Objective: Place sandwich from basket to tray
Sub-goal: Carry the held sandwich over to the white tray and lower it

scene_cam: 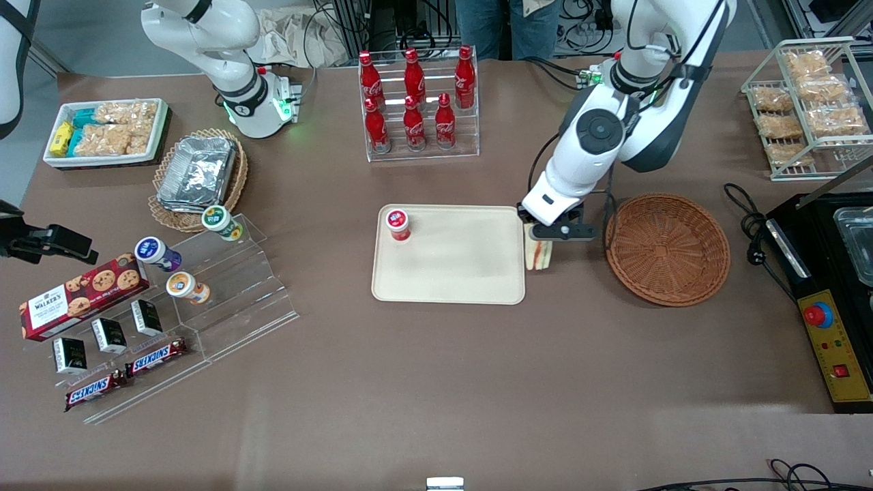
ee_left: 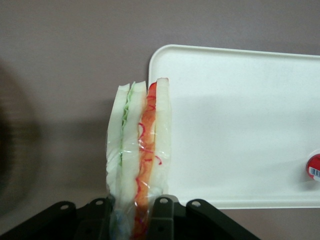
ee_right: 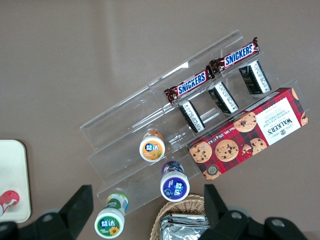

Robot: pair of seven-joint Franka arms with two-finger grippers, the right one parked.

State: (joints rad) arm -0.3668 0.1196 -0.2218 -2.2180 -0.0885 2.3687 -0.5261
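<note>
The tool (scene_cam: 543, 240) grips the sandwich (scene_cam: 541, 255) firmly (fingers closed on it), above bare desk (scene_cam: 566, 286) between tray (scene_cam: 450, 273) edge and basket (scene_cam: 667, 247).

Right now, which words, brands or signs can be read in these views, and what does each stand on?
"SNICKERS": two chocolate bars on the clear stepped stand.
"WALKERS": the red tartan cookie box.
Small cup lids carry "益达"; the black packets carry print too small to read.
Red bottles: white script, "Coca-Cola".
The sandwich, held by the gripper at the tray edge, shows no text.
</note>
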